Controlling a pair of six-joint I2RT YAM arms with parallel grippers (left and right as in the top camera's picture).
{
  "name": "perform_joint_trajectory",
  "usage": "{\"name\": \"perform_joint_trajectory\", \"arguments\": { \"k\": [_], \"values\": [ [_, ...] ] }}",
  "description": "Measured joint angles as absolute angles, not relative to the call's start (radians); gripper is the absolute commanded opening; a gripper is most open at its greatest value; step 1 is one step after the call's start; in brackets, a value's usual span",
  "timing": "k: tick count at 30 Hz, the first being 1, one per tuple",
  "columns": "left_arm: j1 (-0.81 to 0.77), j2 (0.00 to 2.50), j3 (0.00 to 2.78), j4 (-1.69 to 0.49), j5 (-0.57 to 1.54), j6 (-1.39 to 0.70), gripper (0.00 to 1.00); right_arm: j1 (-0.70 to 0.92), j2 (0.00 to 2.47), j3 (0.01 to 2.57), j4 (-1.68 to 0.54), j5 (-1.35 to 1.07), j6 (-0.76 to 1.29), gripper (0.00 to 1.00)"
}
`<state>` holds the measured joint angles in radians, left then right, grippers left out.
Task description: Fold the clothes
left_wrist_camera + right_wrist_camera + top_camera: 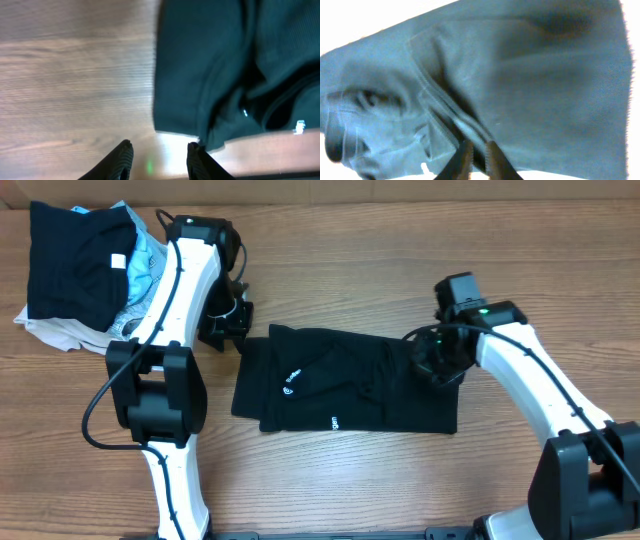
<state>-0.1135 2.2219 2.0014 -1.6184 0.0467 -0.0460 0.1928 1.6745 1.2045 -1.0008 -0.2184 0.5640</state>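
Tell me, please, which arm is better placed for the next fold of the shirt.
Probably right: the right end effector is nearly closed on a fold at the shirt's right edge, while the left end effector hangs open over the table beside it.

Overhead view. T-shirt [345, 385] lies flat at frame centre on the table [400, 260], long axis running left to right. Pile of clothes [75, 275] sits in the upper left corner, well apart from the T-shirt, pieces stacked one on another.

Left arm [170, 300] runs up from the bottom edge, between pile and T-shirt, crossing the pile's right edge. Left gripper [228, 320] is just beside the T-shirt's upper left corner, over bare table.

Right arm [530, 380] enters from lower right. Right gripper [440, 362] is on the T-shirt's right end, near its upper edge.
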Motion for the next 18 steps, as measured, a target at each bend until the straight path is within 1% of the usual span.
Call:
{"name": "perform_joint_trajectory", "arguments": {
  "k": [3, 5, 7, 8, 9, 10, 11, 15, 18],
  "values": [
    [-0.084, 2.222, 2.001, -1.585, 0.048, -0.063, 0.58, 0.168, 1.674, 1.196, -1.005, -0.208, 0.556, 0.08],
    [-0.061, 2.222, 2.001, -1.573, 0.065, -0.065, 0.71, 0.173, 1.678, 1.171, -1.0, -0.213, 0.557, 0.08],
    [-0.041, 2.222, 2.001, -1.56, 0.096, -0.052, 0.87, 0.187, 1.699, 1.138, -0.992, -0.235, 0.564, 0.08],
    [-0.031, 2.222, 2.001, -1.554, 0.11, -0.044, 0.92, 0.194, 1.715, 1.121, -0.98, -0.251, 0.565, 0.08],
    [-0.026, 2.222, 2.001, -1.552, 0.126, -0.032, 0.93, 0.204, 1.738, 1.104, -0.965, -0.275, 0.567, 0.08],
    [-0.023, 2.222, 2.001, -1.551, 0.14, -0.02, 0.97, 0.216, 1.766, 1.088, -0.944, -0.304, 0.568, 0.08],
    [-0.023, 2.222, 2.001, -1.549, 0.156, -0.006, 1.0, 0.228, 1.791, 1.076, -0.916, -0.34, 0.564, 0.04],
    [-0.027, 2.222, 1.967, -1.514, 0.212, 0.038, 1.0, 0.289, 1.831, 1.058, -0.764, -0.575, 0.435, 0.04],
    [-0.029, 2.222, 1.885, -1.472, 0.246, 0.062, 1.0, 0.326, 1.827, 1.085, -0.767, -0.674, 0.35, 0.05]
  ]
}}
